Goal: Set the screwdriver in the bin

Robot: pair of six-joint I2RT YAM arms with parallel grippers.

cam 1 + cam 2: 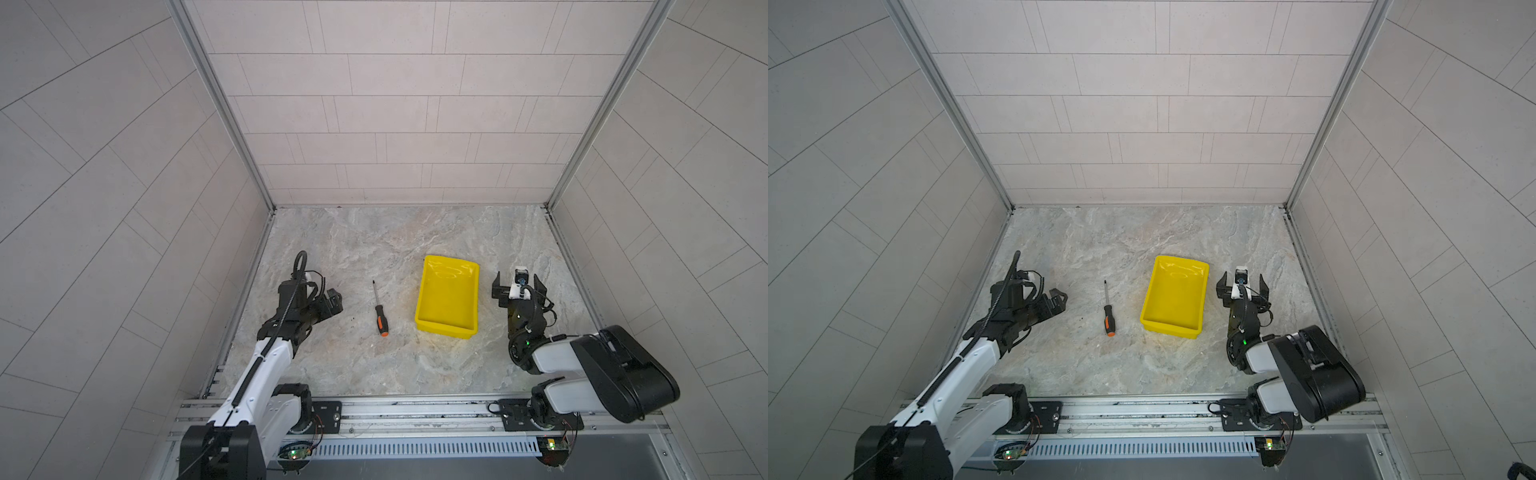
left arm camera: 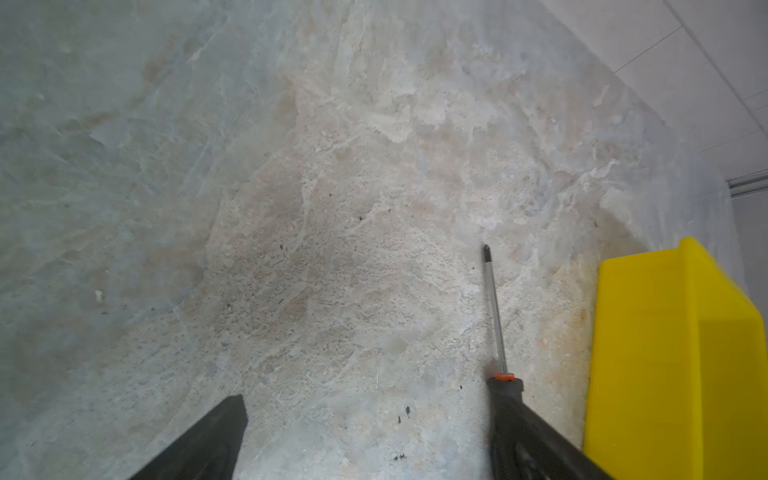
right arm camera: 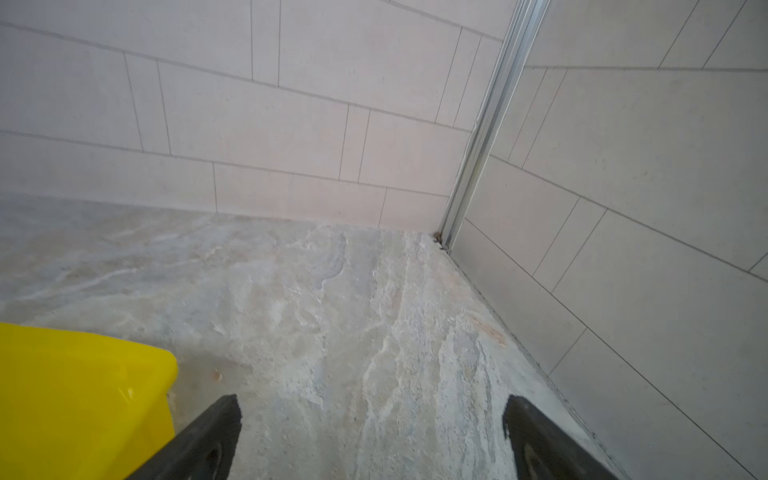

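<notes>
Screwdriver (image 1: 380,309) lies flat on table (image 1: 374,241), left of bin (image 1: 444,330), not touching. Left tool (image 1: 336,300) spread wide, empty, farther left, probably lining up for the handle. Right tool (image 1: 517,283) spread, empty, right of bin.

i see the screwdriver (image 1: 379,309) on the table (image 1: 374,241) at nine o'clock of the bin (image 1: 445,329), near but apart, tip toward twelve.
</notes>
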